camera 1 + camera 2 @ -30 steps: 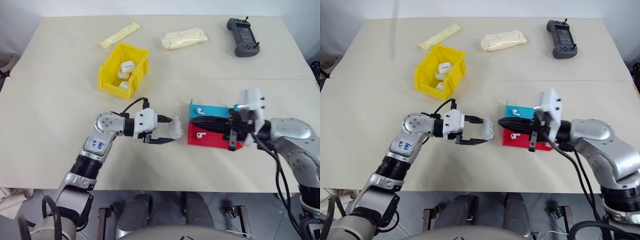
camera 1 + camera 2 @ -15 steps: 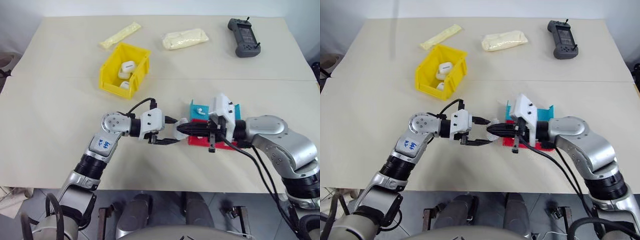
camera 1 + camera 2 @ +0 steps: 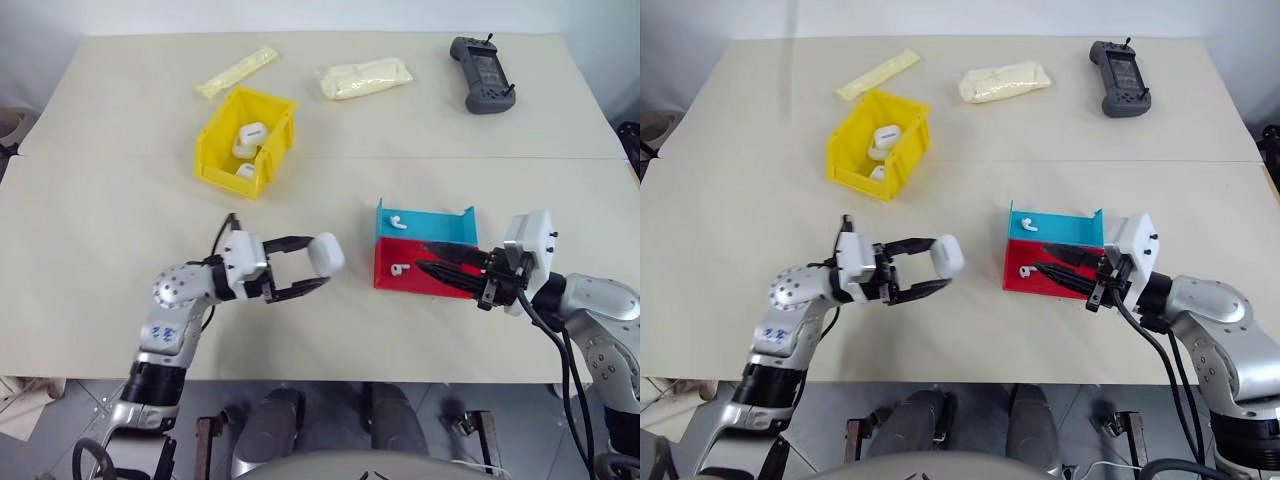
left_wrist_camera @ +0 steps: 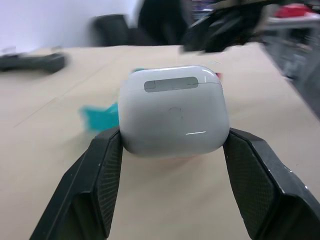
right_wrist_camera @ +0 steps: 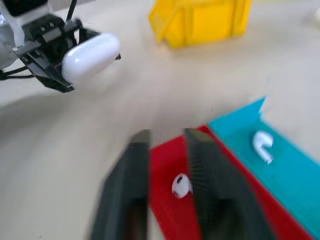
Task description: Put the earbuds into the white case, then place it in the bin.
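Observation:
My left gripper [image 3: 321, 262] is shut on the white case [image 3: 328, 252] and holds it above the table, left of the trays. In the left wrist view the case [image 4: 172, 107] has its lid closed and sits clamped between the two black fingers [image 4: 102, 165]. My right gripper [image 3: 420, 255] points left over the red tray [image 3: 440, 287], its fingers apart and empty. One of the earbuds [image 3: 399, 269] lies in the red tray just past those fingertips. The other earbud [image 3: 393, 219] lies in the blue tray [image 3: 430, 228]. The yellow bin [image 3: 215, 135] stands at the back left.
Several other white cases [image 3: 250, 135] lie in the bin. Two pale yellow packets [image 3: 237, 70] [image 3: 367, 76] and a black controller [image 3: 484, 74] lie along the far side of the table. The blue and red trays stand side by side, touching.
Half a second ago the right fingertips reached the case in the left gripper. Since then the left gripper has drawn left with the case, and the right has pulled back right and opened.

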`<move>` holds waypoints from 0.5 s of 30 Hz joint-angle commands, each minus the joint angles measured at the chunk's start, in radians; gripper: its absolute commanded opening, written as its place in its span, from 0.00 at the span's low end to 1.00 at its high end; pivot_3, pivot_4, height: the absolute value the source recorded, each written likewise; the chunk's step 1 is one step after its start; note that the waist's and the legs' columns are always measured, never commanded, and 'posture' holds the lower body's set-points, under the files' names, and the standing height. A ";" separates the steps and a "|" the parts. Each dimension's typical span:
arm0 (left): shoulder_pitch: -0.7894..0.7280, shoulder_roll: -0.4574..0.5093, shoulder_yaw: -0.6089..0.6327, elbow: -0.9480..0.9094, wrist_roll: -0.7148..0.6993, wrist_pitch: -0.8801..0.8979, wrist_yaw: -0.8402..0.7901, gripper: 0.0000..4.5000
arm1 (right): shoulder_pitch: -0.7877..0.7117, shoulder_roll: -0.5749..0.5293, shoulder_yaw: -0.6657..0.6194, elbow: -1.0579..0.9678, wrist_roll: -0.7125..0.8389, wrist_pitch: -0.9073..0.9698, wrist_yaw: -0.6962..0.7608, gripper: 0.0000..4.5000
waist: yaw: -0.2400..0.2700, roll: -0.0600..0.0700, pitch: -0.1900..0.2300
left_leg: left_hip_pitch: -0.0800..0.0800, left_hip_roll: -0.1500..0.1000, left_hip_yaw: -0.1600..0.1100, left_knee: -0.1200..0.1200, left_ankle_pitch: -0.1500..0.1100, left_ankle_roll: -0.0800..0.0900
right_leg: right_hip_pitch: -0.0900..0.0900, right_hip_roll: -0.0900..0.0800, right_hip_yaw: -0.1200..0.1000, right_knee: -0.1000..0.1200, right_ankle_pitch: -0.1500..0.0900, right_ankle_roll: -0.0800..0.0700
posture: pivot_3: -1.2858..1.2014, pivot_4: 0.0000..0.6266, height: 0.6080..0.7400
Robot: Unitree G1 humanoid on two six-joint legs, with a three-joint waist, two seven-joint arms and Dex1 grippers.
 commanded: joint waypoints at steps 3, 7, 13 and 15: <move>0.052 0.003 0.178 -0.095 -0.051 0.106 0.243 0.60 | 0.062 0.037 -0.073 -0.044 -0.020 -0.119 -0.014 0.74 | 0.002 0.000 0.000 | 0.000 0.000 0.000 0.000 0.000 0.000 | 0.000 0.000 0.000 0.000 0.000 0.000 | 0.52 0.24 1.00; 0.017 0.028 0.248 -0.088 -0.076 0.167 0.312 0.60 | 0.109 0.101 -0.101 -0.034 -0.018 -0.240 0.010 0.98 | 0.000 0.000 0.000 | 0.000 0.000 0.000 0.000 0.000 0.000 | 0.000 0.000 0.000 0.001 0.000 0.000 | 0.52 0.24 1.00; -0.259 0.055 0.254 0.176 -0.072 0.240 0.353 0.60 | 0.135 0.123 -0.098 0.008 -0.027 -0.277 0.002 0.98 | 0.008 -0.001 0.000 | 0.001 -0.001 -0.001 0.001 0.001 0.000 | 0.001 0.000 0.000 0.002 0.000 0.000 | 0.52 0.24 1.00; -0.382 0.060 0.226 0.328 -0.003 0.205 0.388 0.60 | 0.128 0.122 -0.095 0.020 -0.037 -0.289 -0.002 0.98 | 0.007 -0.001 0.000 | 0.001 -0.002 -0.001 0.001 0.001 -0.001 | 0.001 0.000 0.000 0.001 0.000 0.000 | 0.52 0.24 1.00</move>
